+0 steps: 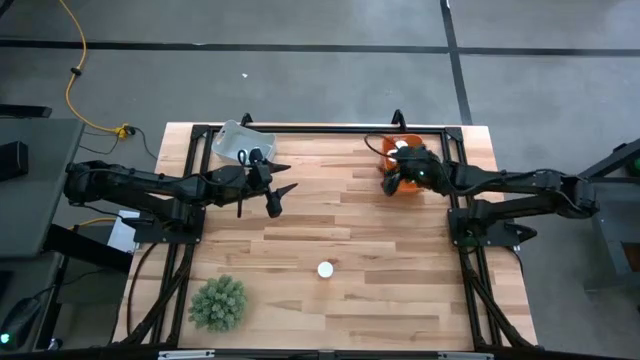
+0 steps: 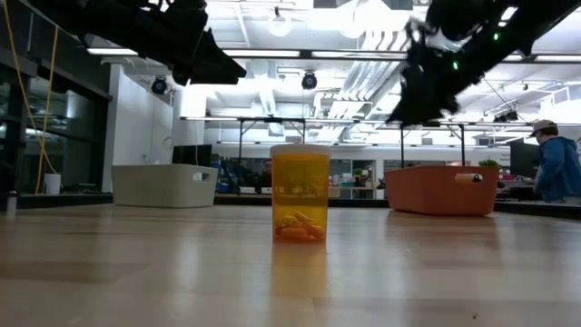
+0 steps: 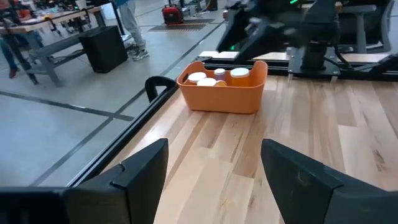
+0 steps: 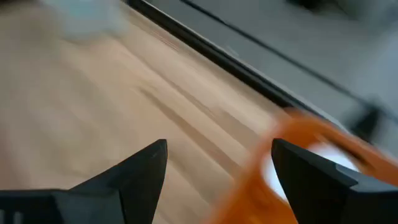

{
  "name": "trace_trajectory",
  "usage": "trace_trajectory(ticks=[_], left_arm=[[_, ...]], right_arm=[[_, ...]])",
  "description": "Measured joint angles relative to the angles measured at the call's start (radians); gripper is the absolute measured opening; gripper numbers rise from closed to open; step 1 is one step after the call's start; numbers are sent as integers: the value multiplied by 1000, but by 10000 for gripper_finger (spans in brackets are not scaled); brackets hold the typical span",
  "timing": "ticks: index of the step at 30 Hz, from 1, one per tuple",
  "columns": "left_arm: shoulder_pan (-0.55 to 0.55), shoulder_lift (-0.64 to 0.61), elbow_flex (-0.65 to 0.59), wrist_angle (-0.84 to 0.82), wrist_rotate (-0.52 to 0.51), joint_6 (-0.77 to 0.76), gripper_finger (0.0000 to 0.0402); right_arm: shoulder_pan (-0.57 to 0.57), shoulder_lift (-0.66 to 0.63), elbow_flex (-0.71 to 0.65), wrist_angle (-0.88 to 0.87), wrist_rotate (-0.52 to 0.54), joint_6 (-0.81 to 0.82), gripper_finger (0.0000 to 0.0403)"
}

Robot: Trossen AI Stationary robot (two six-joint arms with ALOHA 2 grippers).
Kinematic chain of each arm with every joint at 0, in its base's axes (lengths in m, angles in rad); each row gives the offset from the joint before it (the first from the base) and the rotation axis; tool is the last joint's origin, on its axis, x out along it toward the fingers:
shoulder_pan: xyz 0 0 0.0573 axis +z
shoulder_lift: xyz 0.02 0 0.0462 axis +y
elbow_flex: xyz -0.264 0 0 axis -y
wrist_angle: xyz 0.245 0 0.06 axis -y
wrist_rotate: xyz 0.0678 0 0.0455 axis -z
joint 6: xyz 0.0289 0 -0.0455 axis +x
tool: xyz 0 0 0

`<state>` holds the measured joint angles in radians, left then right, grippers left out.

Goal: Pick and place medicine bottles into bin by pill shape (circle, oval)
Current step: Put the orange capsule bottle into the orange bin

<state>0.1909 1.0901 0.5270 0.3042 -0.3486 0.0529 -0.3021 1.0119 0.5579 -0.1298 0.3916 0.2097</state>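
Standing bottle (fingers well apart)

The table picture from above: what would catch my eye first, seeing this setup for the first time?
Probably the lone medicine bottle standing upright mid-table, amber with pills inside. Next, the orange bin at the far right, holding white-capped bottles, with the right gripper open at its edge. The left gripper hangs open beside the grey bin; a green spiky ball sits near-left.

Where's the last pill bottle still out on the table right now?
In the high view, the amber pill bottle with a white cap stands upright alone near the table's front middle, right of the green spiky plant ball, well clear of both bins.
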Motion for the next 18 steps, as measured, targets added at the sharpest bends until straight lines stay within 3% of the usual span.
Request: trace_trajectory(ticks=[9,11,14,16,18], left_arm=[[-14,0,0,0,23,-16,245],[-18,0,0,0,125,-17,245],[-23,0,0,14,364,9,245],[-24,0,1,46,400,15,245],[-21,0,1,66,351,4,245]], right_arm=[[155,47,0,335,-327,-197,282],[179,54,0,369,-341,-221,282],[200,56,0,383,-342,-245,282],[206,56,0,385,-342,-252,282],[206,56,0,390,-342,-252,282]])
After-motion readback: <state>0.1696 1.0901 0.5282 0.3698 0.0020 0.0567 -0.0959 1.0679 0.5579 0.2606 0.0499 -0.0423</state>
